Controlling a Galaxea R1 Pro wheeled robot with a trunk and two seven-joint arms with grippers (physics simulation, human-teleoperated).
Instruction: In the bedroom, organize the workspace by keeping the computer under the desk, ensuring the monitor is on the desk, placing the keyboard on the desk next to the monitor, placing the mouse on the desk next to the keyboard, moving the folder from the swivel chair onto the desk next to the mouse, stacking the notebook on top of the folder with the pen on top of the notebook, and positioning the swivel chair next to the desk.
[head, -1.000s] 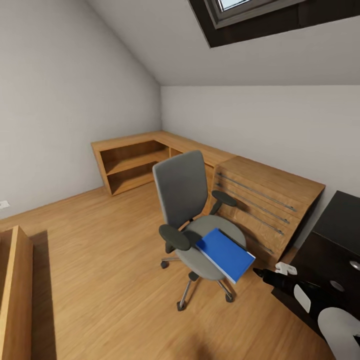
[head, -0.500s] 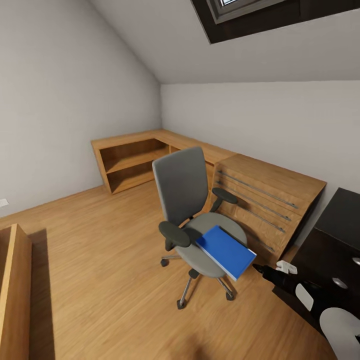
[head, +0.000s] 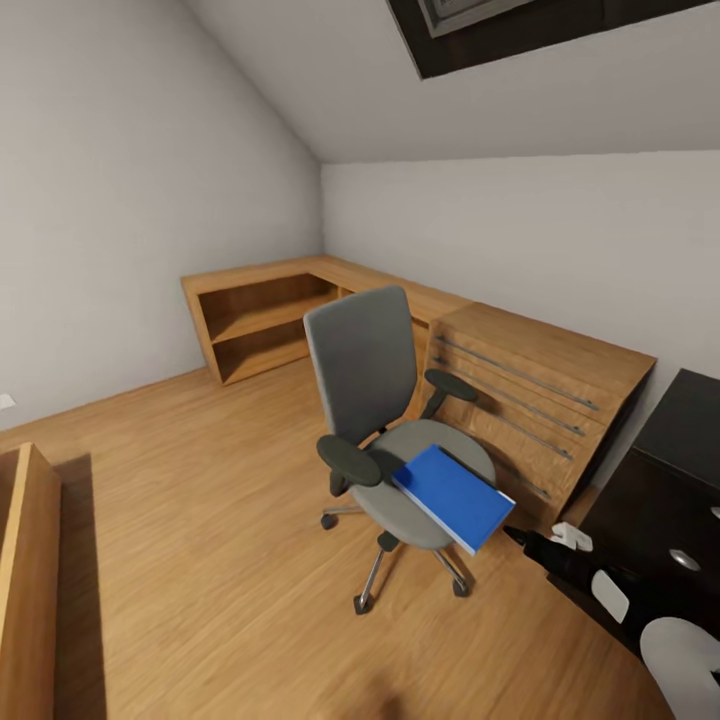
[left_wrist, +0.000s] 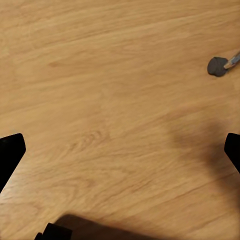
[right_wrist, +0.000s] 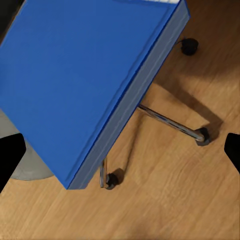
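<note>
Room: attic bedroom with grey sloped walls, a dark-framed skylight (head: 520, 30) and a light wooden floor (head: 200, 520).
Swivel chair (head: 385, 430): stands on the floor in front of the low wooden shelving (head: 270, 320) and a wooden drawer chest (head: 540, 400); grey seat and back, black armrests, chrome legs on castors.
Folder (head: 452, 496): bright blue, lies flat on the chair's seat, one corner jutting past the seat's front edge; in the right wrist view (right_wrist: 85, 85) it overhangs the chrome legs and castors.
Desk (head: 665, 480): glossy black, at the right edge of the head view, near the chair but apart from it.
Right gripper (head: 535, 548): near the folder's overhanging corner, not touching it; fingers (right_wrist: 11, 155) spread wide, nothing between them.
Left gripper (left_wrist: 120, 150): faces bare floor; fingers (left_wrist: 10, 152) spread wide, nothing held; one chair castor (left_wrist: 218, 66) is visible beyond it.
</note>
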